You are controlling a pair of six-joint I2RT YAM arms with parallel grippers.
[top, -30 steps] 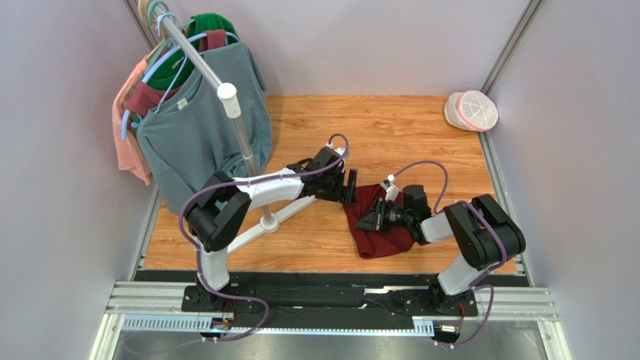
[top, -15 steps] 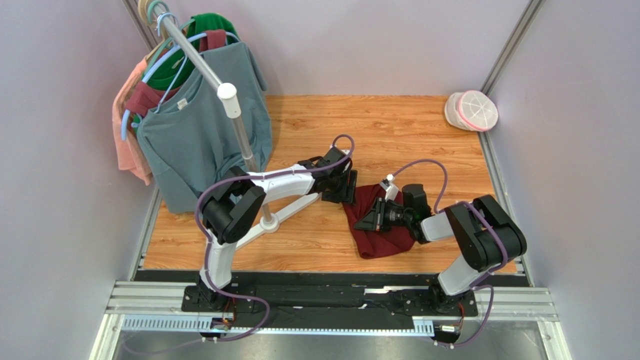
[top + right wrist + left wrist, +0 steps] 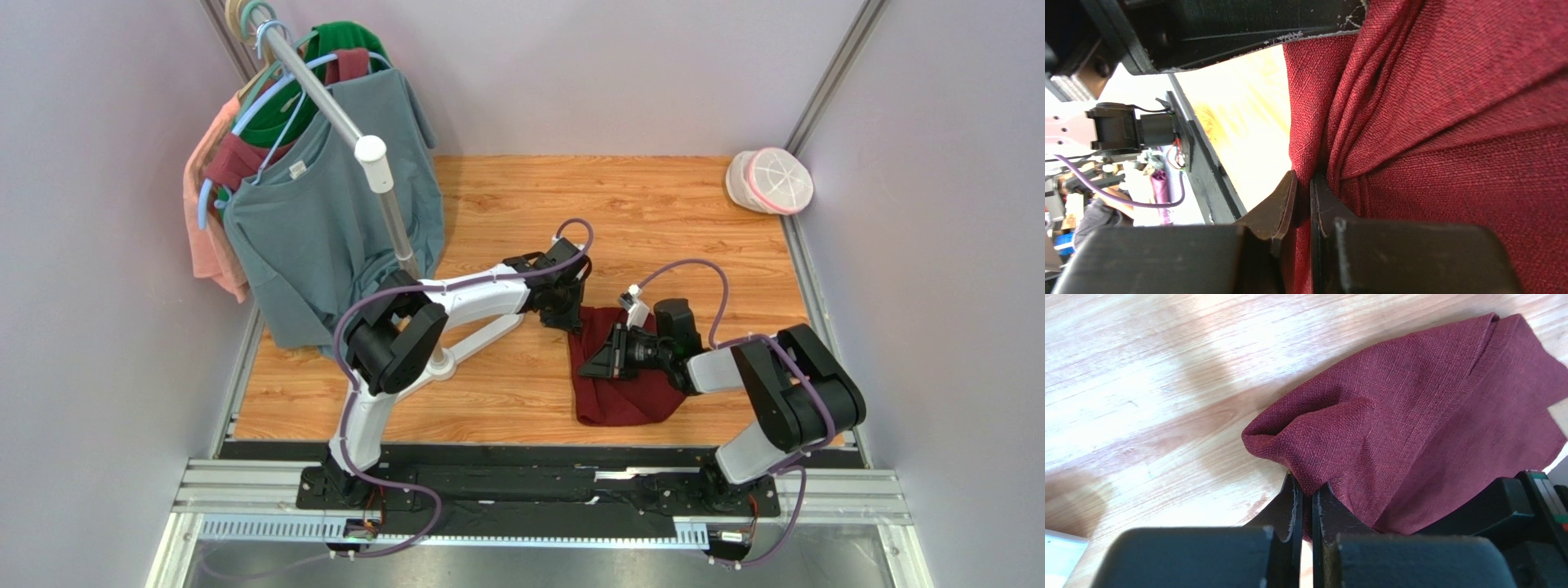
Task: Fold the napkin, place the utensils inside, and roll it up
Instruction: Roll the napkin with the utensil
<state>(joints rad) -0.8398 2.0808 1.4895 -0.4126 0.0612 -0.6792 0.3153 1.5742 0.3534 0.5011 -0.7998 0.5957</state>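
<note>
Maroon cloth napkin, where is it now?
Top view: the maroon cloth napkin lies bunched on the wooden table, right of centre, pinched by the left fingers and right fingers.

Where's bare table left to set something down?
Far middle of the table, between the hanging shirts and the lidded container, is bare. So is the near-left strip in front of the rack base. Crowded centre-right: left gripper and right gripper both pinch the napkin.

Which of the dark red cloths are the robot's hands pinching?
The napkin crumpled on the table; the other dark red cloth hangs on the rack.
</note>
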